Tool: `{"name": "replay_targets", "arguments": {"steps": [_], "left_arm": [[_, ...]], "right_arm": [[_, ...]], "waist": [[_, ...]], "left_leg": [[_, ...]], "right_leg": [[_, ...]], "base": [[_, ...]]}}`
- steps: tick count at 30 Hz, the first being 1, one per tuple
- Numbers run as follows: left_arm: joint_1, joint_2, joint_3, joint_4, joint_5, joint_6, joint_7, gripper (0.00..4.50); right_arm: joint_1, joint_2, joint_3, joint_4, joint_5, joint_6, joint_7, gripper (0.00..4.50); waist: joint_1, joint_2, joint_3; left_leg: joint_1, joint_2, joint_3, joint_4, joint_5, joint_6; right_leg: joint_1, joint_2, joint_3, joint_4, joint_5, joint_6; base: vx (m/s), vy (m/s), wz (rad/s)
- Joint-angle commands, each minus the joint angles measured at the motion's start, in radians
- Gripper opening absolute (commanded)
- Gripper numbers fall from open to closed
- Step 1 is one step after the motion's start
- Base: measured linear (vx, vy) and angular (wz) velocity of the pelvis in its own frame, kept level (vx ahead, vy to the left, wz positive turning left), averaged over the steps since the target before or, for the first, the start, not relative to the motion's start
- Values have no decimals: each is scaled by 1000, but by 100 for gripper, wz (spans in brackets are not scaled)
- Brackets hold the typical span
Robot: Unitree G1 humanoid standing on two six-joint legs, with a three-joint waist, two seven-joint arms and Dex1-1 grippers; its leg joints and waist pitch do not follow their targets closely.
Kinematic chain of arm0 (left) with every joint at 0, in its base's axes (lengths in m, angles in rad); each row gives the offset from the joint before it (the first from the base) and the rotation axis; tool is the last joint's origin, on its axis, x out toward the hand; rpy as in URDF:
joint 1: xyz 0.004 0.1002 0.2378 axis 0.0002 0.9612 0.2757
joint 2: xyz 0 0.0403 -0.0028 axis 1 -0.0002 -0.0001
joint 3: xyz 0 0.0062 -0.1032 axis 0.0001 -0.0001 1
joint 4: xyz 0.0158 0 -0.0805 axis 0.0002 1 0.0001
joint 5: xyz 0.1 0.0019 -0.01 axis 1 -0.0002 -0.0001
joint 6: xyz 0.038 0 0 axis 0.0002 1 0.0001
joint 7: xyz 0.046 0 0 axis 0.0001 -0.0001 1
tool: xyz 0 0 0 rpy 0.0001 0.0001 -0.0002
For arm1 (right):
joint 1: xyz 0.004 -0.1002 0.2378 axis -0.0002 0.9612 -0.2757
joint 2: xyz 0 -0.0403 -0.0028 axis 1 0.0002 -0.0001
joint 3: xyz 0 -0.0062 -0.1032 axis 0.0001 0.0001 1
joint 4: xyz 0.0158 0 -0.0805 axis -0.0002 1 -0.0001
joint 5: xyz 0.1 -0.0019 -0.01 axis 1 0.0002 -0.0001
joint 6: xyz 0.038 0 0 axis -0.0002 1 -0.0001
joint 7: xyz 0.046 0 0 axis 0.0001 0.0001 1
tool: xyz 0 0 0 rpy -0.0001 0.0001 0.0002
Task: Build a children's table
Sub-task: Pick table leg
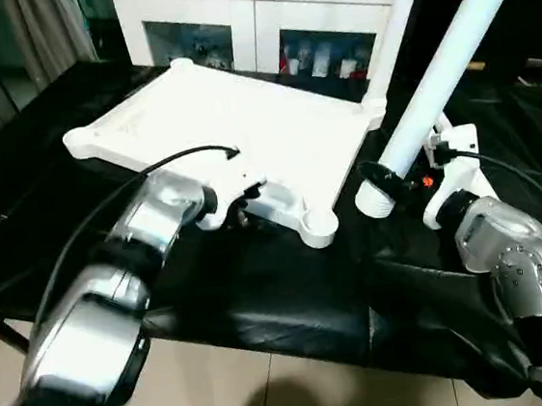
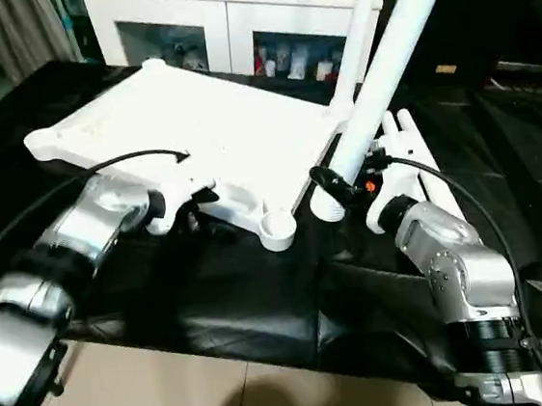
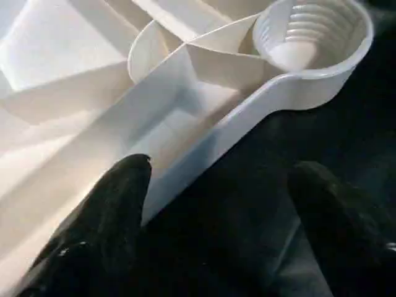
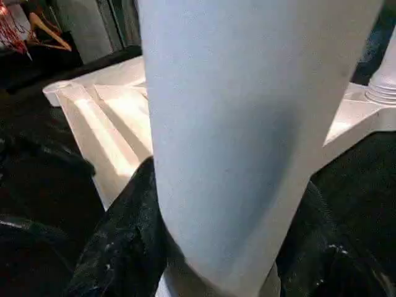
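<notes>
**Jaws: left spread at the tabletop's edge, right clamped on a leg**

Left gripper (image 3: 216, 204) has its jaws spread wide and empty, one finger (image 3: 111, 210) over the ribbed underside at the near edge of the tabletop (image 1: 233, 120), the other over the black desk (image 1: 262, 301). Nearby sits an empty threaded corner socket (image 3: 309, 37). The tabletop lies upside down on the desk. Right gripper (image 1: 400, 182) grips a white leg (image 1: 450, 58) near its lower end, tilted, just beside that socket. Another leg (image 1: 397, 15) stands in the far corner.
</notes>
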Motion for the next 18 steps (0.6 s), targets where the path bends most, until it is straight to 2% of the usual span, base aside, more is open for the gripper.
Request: {"name": "replay_targets", "arguments": {"steps": [1,2,3,4,6,7,8,9,10,11,13,14,15,16,17,18], "left_arm": [[-23,-13,-10,31,21,-31,23,422],[-44,-34,2,79,27,-67,46,422],[-50,-49,21,98,15,-83,44,422],[-55,-58,35,114,8,-97,42,422],[-68,-82,73,148,-18,-84,44,422],[-72,-88,74,163,-14,-91,50,422],[-75,-92,75,174,-11,-91,57,422],[-79,-97,75,191,-2,-97,69,422],[-82,-98,75,200,4,-100,79,422],[-85,-99,74,210,10,-100,87,422],[-89,-99,73,221,17,-100,94,422],[-94,-101,75,230,23,-100,97,422],[-100,-96,65,240,41,-100,99,422],[-109,-89,50,254,75,-104,103,422],[-113,-85,39,258,91,-106,106,422],[-114,-84,35,259,98,-108,107,422]], "right_arm": [[5,-17,-2,-38,-3,-4,-5,188],[15,-28,0,-59,-2,12,-6,188],[19,-34,0,-69,0,22,-5,188],[23,-36,-1,-76,2,28,-4,188],[33,-48,0,-95,-1,46,-2,188],[39,-55,1,-107,-1,57,1,188],[44,-60,1,-117,0,66,3,188],[57,-71,1,-140,3,82,6,188],[64,-78,1,-154,5,93,9,188],[69,-84,1,-166,9,103,10,188],[74,-92,1,-181,14,118,12,188],[81,-101,-1,-198,21,132,14,188],[81,-117,-1,-215,29,151,23,188],[81,-142,-6,-235,39,176,36,188],[78,-153,-9,-238,42,184,42,188],[77,-157,-11,-238,43,186,44,188]], "waist": [[0,-6,-86],[-1,-7,-84],[0,-13,-84],[1,-13,-85],[-2,-17,-84],[-5,-23,-85],[-3,-20,-84],[-12,-35,-72],[-10,-31,-72],[-12,-33,-72],[-19,-43,-66],[-30,-59,-62],[-38,-67,-58],[-41,-65,-56],[-44,-69,-56],[-48,-66,-53]], "left_leg": [[21,19,-2,-69,-173,2],[19,19,-1,-69,-172,7],[21,19,0,-68,-168,12],[19,18,-1,-67,-161,14],[19,17,1,-66,-153,25],[18,17,2,-65,-152,28],[19,18,0,-66,-150,32],[15,16,4,-67,-156,42],[16,15,3,-67,-157,43],[18,17,2,-67,-156,47],[19,19,2,-70,-155,50],[17,20,3,-71,-155,52],[16,20,3,-71,-152,55],[17,21,1,-73,-154,56],[19,23,0,-72,-148,60],[21,26,-2,-74,-152,56]], "right_leg": [[66,-63,50,-61,-146,-185],[65,-63,50,-64,-163,-182],[66,-62,51,-66,-167,-178],[68,-63,50,-63,-166,-178],[66,-62,49,-67,-181,-180],[67,-63,49,-66,-184,-179],[66,-64,49,-66,-192,-177],[60,-59,49,-72,-216,-163],[62,-60,49,-74,-236,-154],[61,-62,50,-75,-253,-142],[57,-59,49,-79,-274,-129],[54,-58,49,-80,-272,-128],[53,-57,49,-80,-277,-126],[53,-58,48,-81,-285,-123],[53,-57,49,-81,-281,-114],[50,-59,51,-82,-270,-117]], "base": [[0,0,0],[0,0,0],[0,0,0],[0,0,0],[0,0,0],[0,0,0],[0,0,0],[0,0,0],[0,0,0],[0,0,0],[0,0,0],[0,0,0],[0,0,0],[0,0,0],[0,0,0],[0,0,0]]}}
